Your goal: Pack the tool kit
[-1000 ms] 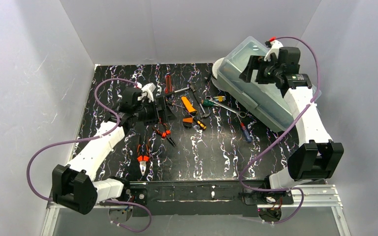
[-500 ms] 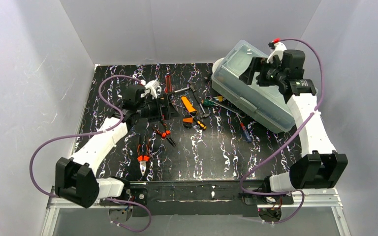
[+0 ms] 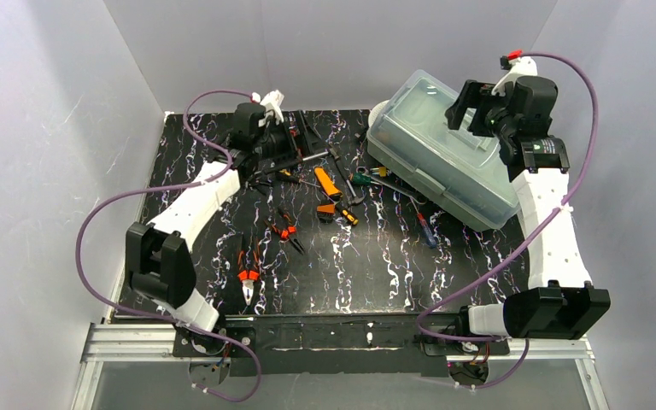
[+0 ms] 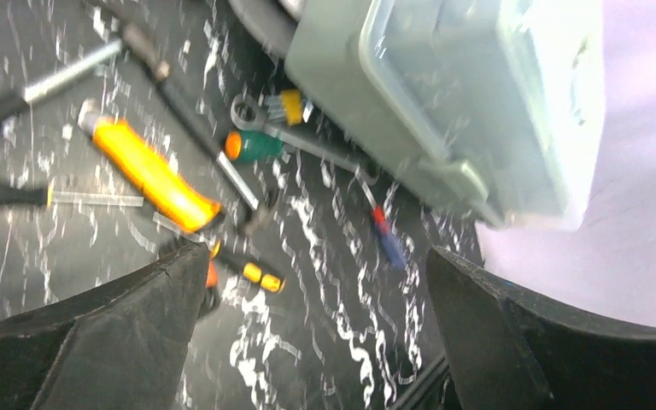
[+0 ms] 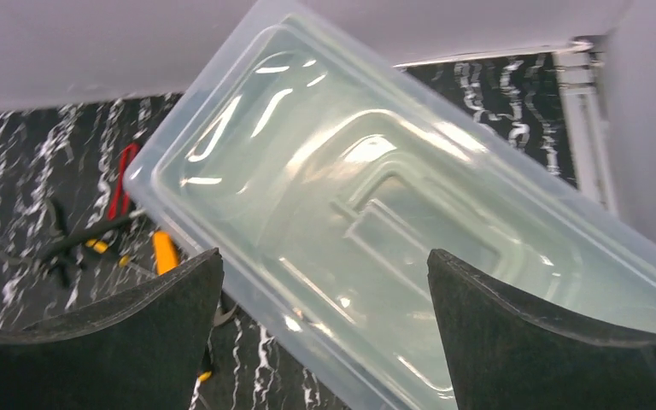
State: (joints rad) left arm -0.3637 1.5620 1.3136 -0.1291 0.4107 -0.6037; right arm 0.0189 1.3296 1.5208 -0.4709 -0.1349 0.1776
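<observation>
Moved: left arm [image 3: 196, 201] swung toward the far edge; right arm [image 3: 540, 192] drew rightward.
Left fingers [image 4: 171, 282]: apart, above loose tools.
Right fingers [image 5: 192, 286]: apart, above lid [image 5: 367, 196].
Box [image 3: 431, 175]: one, far right on desk [image 3: 478, 265], lidded; contents unclear.
Orange pliers [image 3: 248, 278]: two, mid-desk.

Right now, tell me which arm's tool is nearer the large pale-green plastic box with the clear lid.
Right. The right tool hangs open above the clear lid of the box; the left tool is open over the loose hand tools, left of it.
</observation>
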